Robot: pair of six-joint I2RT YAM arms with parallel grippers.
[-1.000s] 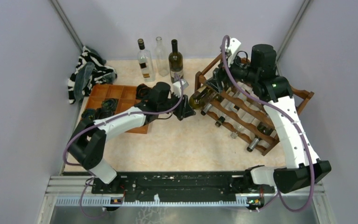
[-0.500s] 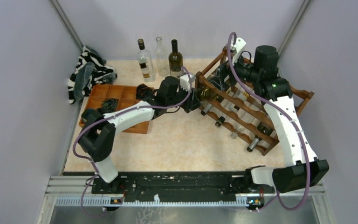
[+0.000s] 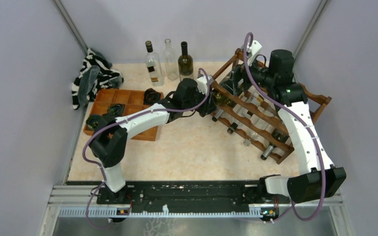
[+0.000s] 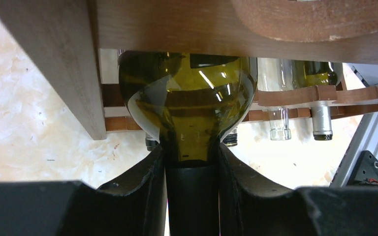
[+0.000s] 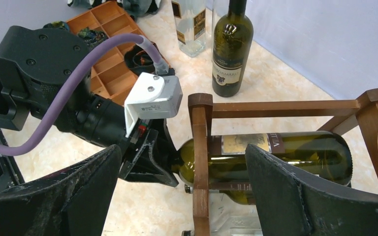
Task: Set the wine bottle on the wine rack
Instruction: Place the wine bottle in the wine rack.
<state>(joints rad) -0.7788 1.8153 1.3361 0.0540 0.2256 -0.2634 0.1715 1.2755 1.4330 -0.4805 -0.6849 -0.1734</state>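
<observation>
**Operator:** Start at the claws. What have I got?

**Spotter:** Your left gripper (image 4: 192,164) is clamped on the neck of the wine bottle (image 4: 187,103), fingers (image 4: 150,172) pinching just below the shoulder. Your right gripper (image 5: 181,152) is spread wide and holds nothing. It hovers over the top end of the wine rack (image 5: 275,105).

**Operator:** And where does the bottle lie from there?

**Spotter:** Straight ahead of your left claw. It lies flat in the rack's top tier, its long axis running from the neck at your fingers to the base deep inside the frame. The shoulder has passed the end post and the label sits under the top rail. The left arm is the nearer one and the only one touching it. My judgement: what's left is a short push along that axis, then let go. Pushing off that line risks nudging the frame.

**Operator:** Counts?

**Spotter:** One rack and one bottle in hand. Three standing bottles (image 3: 170,60) are by the back wall. One compartment tray (image 3: 128,98) is to your left. In the lower tiers I make out about four necks (image 3: 232,129) poking out — the rails hide too much to be sure.
</observation>
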